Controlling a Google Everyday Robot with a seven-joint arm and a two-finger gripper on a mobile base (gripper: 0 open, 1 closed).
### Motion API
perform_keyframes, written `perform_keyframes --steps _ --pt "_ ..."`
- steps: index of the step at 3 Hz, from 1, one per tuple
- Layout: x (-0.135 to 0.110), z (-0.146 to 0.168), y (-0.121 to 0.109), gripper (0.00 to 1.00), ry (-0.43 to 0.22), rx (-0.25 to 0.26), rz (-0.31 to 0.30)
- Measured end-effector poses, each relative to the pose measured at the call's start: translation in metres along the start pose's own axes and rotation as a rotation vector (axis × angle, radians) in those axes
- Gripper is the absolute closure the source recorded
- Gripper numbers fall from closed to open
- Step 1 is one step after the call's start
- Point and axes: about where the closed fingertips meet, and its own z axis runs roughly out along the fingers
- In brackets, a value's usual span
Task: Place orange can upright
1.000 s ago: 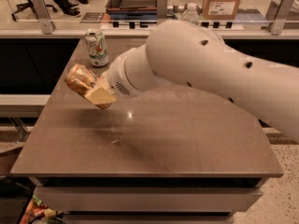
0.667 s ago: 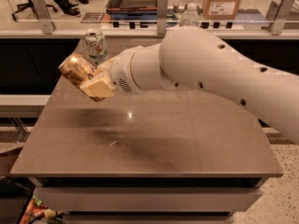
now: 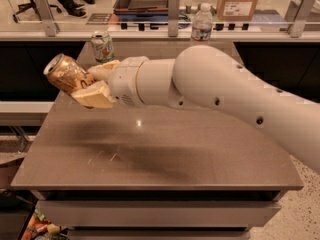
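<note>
Gripper (image 3: pixel 86 84) is held above the left edge of the surface (image 3: pixel 150 154), clamped on the orange can (image 3: pixel 65 73), which is tilted, silver top turned up-left; its other end is hidden between the fingers.

- The orange can (image 3: pixel 66 74) has an orange-gold body with dark swirly markings and silver ends.
- It is tilted rather than upright, its silver top end pointing toward 10 o'clock in the picture.
- It is off the table (image 3: pixel 175 154), in the air over the 10 o'clock part of the top.
- The gripper (image 3: pixel 86 84), at the can's 4 o'clock, clasps its lower body between two tan fingers.
</note>
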Motion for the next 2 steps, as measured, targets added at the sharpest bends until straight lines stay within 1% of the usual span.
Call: perform_keyframes --steps 1,2 --pt "0.001 0.011 0.008 1.00 -0.043 -0.017 -0.021" --pt "0.007 0.025 0.012 1.00 -0.070 -0.037 -0.014"
